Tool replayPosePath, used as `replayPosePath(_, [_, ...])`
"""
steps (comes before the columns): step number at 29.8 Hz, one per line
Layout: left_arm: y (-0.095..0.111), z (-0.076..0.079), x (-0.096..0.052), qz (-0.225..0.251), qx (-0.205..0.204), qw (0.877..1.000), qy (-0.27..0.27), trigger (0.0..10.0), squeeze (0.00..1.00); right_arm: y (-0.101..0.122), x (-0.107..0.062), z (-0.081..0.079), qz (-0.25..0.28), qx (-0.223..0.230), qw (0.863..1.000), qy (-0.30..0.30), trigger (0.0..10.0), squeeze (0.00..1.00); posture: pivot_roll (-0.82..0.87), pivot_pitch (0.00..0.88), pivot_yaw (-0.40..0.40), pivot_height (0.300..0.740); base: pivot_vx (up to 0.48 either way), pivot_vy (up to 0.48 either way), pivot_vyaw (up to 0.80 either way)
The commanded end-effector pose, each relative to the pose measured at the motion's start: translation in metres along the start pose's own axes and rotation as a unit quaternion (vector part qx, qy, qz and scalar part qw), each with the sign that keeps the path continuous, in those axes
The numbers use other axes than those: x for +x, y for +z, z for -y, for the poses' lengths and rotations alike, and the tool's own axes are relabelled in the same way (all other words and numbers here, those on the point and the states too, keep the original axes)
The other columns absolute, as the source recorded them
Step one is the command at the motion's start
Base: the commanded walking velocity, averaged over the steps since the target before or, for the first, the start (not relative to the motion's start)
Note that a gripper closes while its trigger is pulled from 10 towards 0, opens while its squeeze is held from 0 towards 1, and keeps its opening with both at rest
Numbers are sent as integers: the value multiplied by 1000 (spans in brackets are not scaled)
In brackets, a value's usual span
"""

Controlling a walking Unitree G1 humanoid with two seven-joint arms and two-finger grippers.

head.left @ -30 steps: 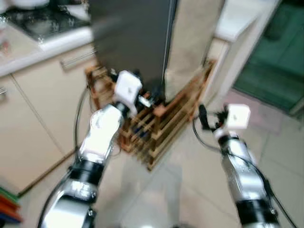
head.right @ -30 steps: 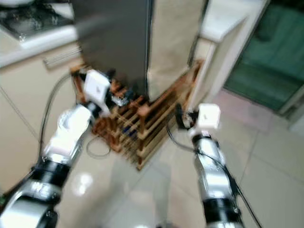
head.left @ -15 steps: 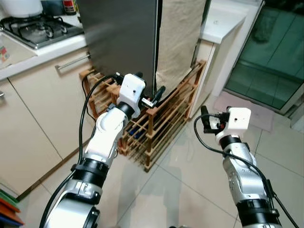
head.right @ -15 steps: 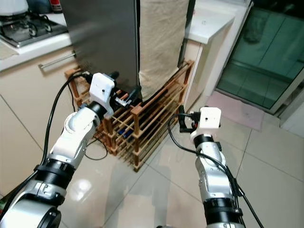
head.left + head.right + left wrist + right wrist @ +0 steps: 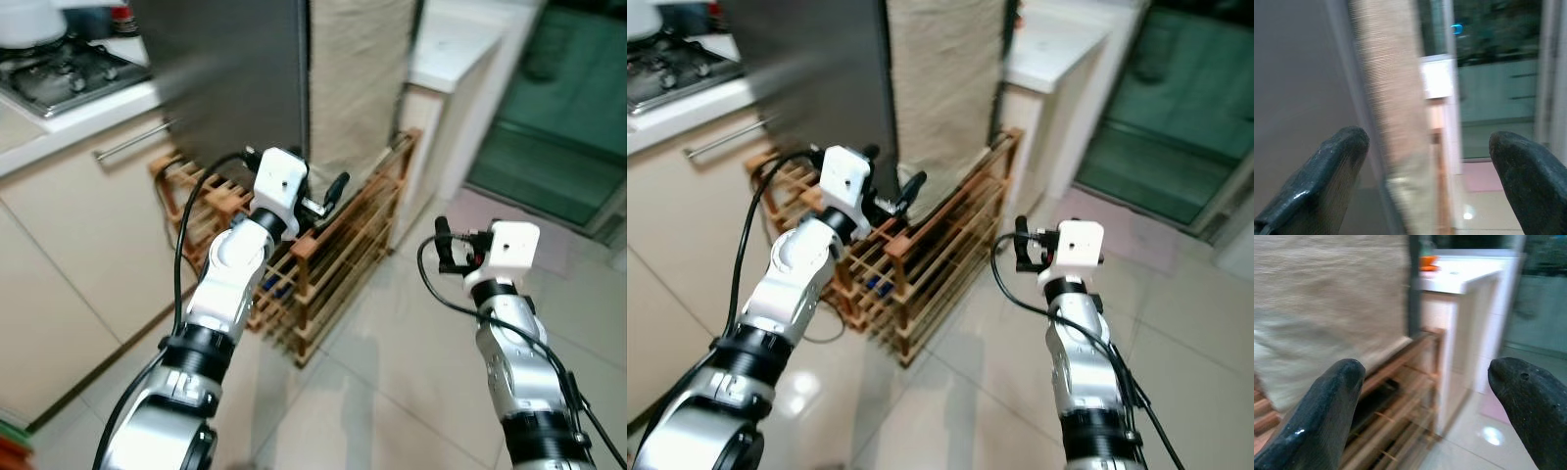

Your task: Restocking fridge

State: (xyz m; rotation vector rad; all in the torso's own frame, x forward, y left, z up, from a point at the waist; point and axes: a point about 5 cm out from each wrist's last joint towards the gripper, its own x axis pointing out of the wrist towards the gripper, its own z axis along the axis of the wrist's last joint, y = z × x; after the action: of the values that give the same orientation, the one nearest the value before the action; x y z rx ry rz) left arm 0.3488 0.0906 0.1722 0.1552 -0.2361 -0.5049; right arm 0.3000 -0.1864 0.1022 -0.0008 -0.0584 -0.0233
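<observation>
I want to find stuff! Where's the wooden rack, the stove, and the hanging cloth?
wooden rack (image 5: 338, 257), left eye view, top rail.
stove (image 5: 61, 70), left eye view, grate.
hanging cloth (image 5: 942, 88), right eye view, middle.

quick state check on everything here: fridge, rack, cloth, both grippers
fridge: door shut
beige cloth: hanging down the fridge's side
wooden rack: upright on the floor beside the fridge
left gripper: open, empty, raised near the fridge's corner
right gripper: open, empty, held over the floor

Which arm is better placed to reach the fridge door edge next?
Probably the left. The left end effector is open and raised beside the grey fridge door edge, above the wooden rack; the right end effector hangs farther away.
</observation>
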Motion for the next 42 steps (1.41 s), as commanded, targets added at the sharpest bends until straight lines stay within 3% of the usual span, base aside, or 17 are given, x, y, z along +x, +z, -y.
replayPosePath(1, [-1, -8, -1, -7, 0, 1000, 15, 10000, 0, 1, 2, -7, 4, 3, 1000, 11, 10000, 0, 57, 0, -23, 740, 446, 0, 0])
replayPosePath(12, [-1, -17, 2, -22, 9, 997, 68, 10000, 0, -2, 1, -7, -2, 0, 1000, 15, 10000, 0, 54, 0, -31, 740, 118, 0, 0])
replayPosePath(17, [4, -22, 6, -26, -7, 997, 74, 10000, 0, -3, 0, -6, -4, -1, 1000, 15, 10000, 0, 52, 0, -30, 740, 0, 0, 0])
replayPosePath(23, [11, -17, 21, -36, -2, 998, 56, 10000, 0, -3, -1, -5, -5, -1, 1000, 13, 10000, 0, 50, 0, -23, 740, 0, 0, 0])
replayPosePath(25, [15, -6, 35, -50, -17, 998, 30, 10000, 0, -2, -3, -6, -4, 6, 1000, 13, 10000, 0, 42, 0, -18, 740, 0, 0, 0])
replayPosePath(29, [16, -1, 44, -69, -45, 996, 20, 10000, 0, 3, -7, -7, 2, 13, 1000, 19, 10000, 0, 35, 0, -9, 740, 0, 0, 0])
replayPosePath(42, [17, 0, 56, -89, -52, 994, 21, 10000, 0, -1, -16, -5, -10, 9, 1000, 20, 10000, 0, 20, 1, 3, 740, 0, 0, 0])
